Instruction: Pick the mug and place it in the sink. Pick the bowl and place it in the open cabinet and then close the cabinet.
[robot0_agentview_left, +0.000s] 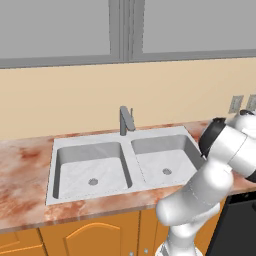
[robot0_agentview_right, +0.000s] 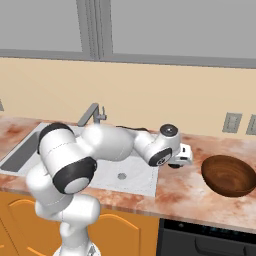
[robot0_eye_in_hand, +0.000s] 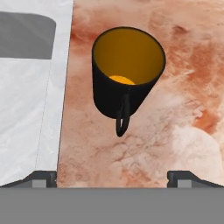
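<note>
Here the gripper (robot0_eye_in_hand: 112, 177) hangs with its jaws spread wide and empty over the mug (robot0_eye_in_hand: 127, 76), which stands upright on the counter (robot0_eye_in_hand: 175, 131) just beside the sink (robot0_eye_in_hand: 26, 109). The bowl (robot0_agentview_right: 229, 175) sits on the counter, farther from the sink.

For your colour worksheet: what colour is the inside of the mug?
Orange-yellow inside the black mug; the hand view shows it best.
</note>
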